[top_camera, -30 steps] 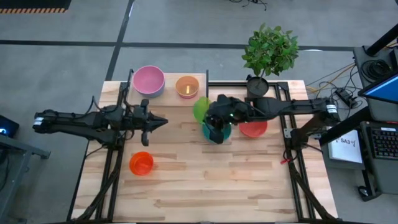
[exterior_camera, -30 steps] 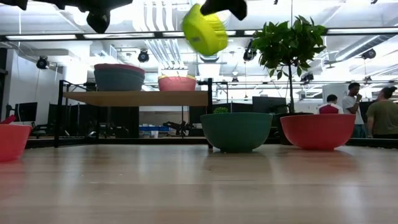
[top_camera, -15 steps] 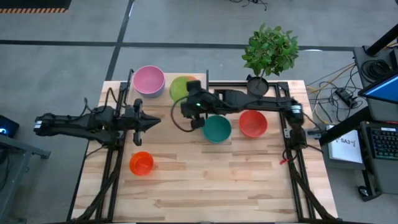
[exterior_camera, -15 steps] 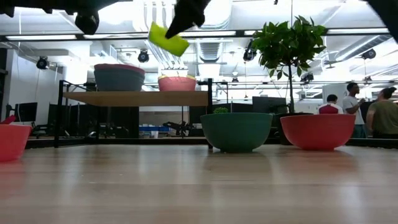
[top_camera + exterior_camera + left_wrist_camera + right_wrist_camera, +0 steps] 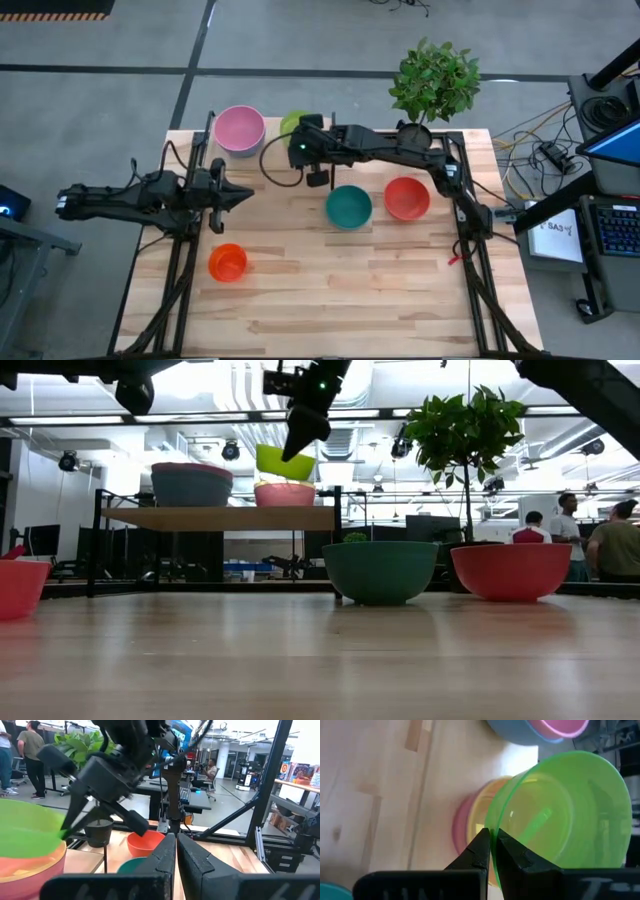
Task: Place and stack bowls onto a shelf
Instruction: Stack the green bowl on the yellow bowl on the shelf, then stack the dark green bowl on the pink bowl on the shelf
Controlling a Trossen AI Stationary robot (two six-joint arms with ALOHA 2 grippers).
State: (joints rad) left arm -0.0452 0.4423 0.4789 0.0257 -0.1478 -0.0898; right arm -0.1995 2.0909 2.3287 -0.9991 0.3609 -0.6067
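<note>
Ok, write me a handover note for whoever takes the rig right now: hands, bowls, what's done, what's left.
Right hand: shut on the green bowl's rim, holding it just above the shelf's right stack, not yet seated.
Left hand: shut, holding nothing, waiting over the table's left side.
On the shelf: pink bowl nested in a blue bowl on the left; yellow-orange bowl inside a pink bowl on the right.
On the table: teal bowl, red bowl, and a small orange-red bowl front left.
Left: drop the green one, then shelve those three.
</note>
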